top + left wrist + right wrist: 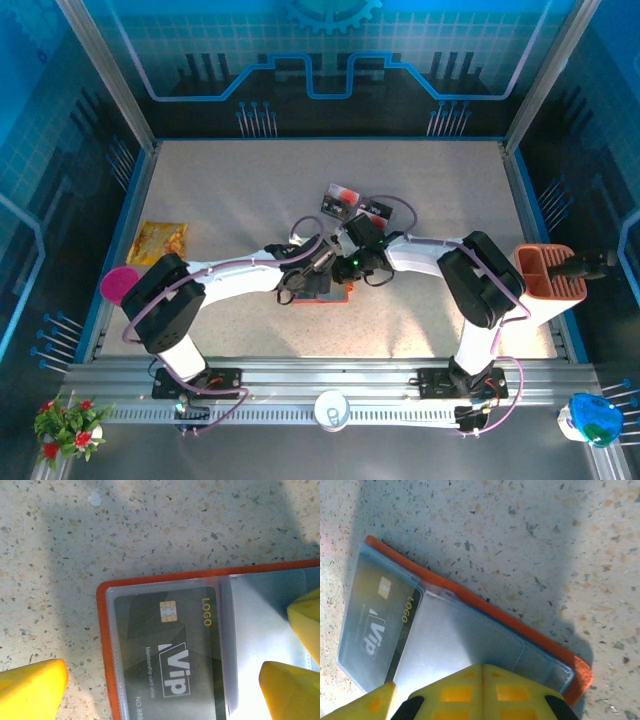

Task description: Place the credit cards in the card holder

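jaws of the left gripper (160,692) gape over the card holder (338,294) at mid-frame in the top view, those of the right gripper (482,690) closed tip-to-tip on its clear pocket (460,640); with one vip card (170,680) seated, i'd pin it flat while fetching the loose credit cards (340,199) just above.

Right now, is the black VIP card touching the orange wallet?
Touching. The left wrist view shows the VIP card tucked inside a clear pocket of the orange wallet, its plastic lying over the card's face.

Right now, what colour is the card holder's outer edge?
Orange-red, best seen on the card holder in the left wrist view.
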`<state>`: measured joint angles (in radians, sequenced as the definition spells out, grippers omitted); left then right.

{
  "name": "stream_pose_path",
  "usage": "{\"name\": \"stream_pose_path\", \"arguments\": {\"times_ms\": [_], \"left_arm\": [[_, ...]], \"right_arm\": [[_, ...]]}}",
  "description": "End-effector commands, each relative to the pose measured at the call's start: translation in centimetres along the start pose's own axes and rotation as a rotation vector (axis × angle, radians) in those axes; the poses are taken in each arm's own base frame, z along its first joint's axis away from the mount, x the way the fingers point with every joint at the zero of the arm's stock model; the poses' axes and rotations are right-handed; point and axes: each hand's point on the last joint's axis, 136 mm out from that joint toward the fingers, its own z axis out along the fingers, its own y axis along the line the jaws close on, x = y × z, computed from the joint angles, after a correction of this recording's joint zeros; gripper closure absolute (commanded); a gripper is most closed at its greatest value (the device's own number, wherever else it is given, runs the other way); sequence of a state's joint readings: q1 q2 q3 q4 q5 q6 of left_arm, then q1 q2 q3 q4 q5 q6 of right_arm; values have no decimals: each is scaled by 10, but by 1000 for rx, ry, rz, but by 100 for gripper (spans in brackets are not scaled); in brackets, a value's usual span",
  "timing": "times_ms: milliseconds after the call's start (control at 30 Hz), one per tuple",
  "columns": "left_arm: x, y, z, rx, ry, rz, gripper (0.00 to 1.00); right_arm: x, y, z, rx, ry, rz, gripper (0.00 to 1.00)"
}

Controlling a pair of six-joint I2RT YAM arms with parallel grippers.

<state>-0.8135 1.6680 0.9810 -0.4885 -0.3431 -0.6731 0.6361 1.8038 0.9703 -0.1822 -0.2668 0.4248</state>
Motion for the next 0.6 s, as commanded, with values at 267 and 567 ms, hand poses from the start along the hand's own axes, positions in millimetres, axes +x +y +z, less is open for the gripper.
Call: {"name": "stream_pose_path", "arguments": {"times_ms": [267, 567], "left_arm": [[14, 17, 14, -84, 44, 33, 1], [24, 18, 20, -66, 63, 24, 9]], "right_arm": [[7, 6, 4, -11, 30, 16, 96], [-7, 12, -18, -12, -47, 40, 82]]}}
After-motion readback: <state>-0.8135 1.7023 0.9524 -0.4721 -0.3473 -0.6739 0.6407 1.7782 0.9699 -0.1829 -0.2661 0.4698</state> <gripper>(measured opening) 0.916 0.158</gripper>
